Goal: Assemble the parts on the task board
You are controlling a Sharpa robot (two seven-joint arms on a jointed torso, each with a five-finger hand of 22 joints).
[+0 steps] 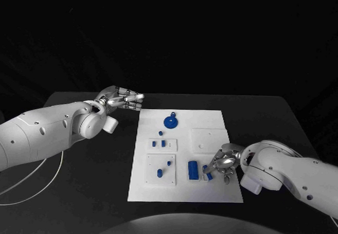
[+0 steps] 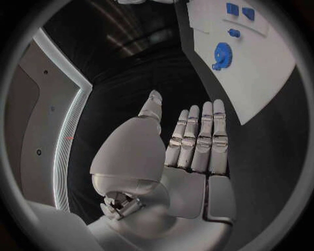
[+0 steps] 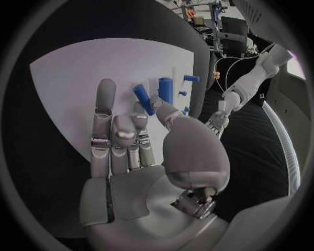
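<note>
My right hand [image 1: 223,162] pinches a blue peg [image 3: 143,99] in its fingers over the board [image 1: 211,193], left hand [image 1: 124,100] flat and empty beside it; I reckon that light pinch could drop the peg.

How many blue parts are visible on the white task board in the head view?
About 8, small ones uncertain: blue gear at the far end, dot below it, two blocks, two pieces in the near-left panel, tall block, and blue peg at the right hand. Others may be hidden.
</note>
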